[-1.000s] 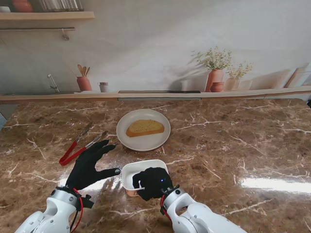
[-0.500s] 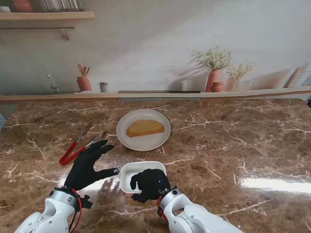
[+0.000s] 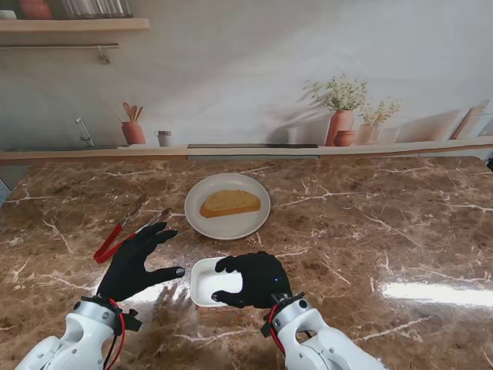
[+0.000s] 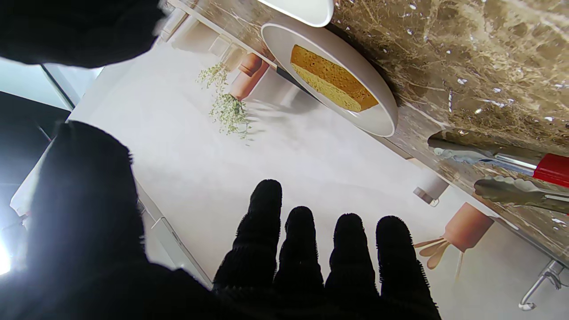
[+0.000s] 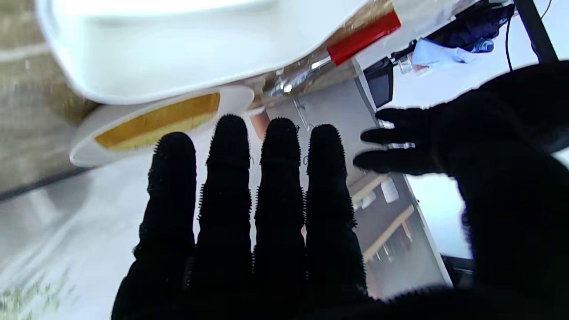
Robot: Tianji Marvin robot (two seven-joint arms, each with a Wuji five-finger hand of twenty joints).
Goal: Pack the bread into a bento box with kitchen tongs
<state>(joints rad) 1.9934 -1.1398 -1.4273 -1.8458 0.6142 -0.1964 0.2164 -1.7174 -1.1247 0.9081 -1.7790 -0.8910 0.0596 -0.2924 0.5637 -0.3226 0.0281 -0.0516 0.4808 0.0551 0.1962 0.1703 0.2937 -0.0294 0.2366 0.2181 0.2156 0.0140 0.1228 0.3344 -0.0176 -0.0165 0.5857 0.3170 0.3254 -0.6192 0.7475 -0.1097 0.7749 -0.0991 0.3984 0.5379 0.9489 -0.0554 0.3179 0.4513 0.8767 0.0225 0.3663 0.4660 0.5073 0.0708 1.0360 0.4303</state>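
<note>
A slice of bread (image 3: 229, 203) lies on a round white plate (image 3: 248, 220) in the middle of the stand view, on the brown marbled desk (image 3: 385, 231). Toward the lower centre of that frame sits the white bento box (image 3: 206, 282), nearer to me than the plate and well apart from it. The right hand (image 3: 258, 279) rests over the box's right side, its black-gloved fingers (image 5: 229, 146) stretched out straight and side by side in the right wrist view, thumb held apart, clasping nothing; whether the palm actually touches the box rim I cannot tell. The red-handled kitchen tongs (image 3: 123, 231) lie on the desk at the left of the frame, metal tips pointing toward the plate, arms spread in a narrow V. The left hand (image 3: 139, 260) hangs just beside the tongs' tips, on the lower-left side of the frame, fingers (image 4: 266, 209) splayed and holding nothing; the tongs are untouched. In the left wrist view the tongs' scalloped metal ends (image 4: 502, 189) show at the right edge, with the plate and bread beyond the fingertips. Along the back ledge stand terracotta pots with dried plants (image 3: 343, 104) in the upper right of the frame.
</note>
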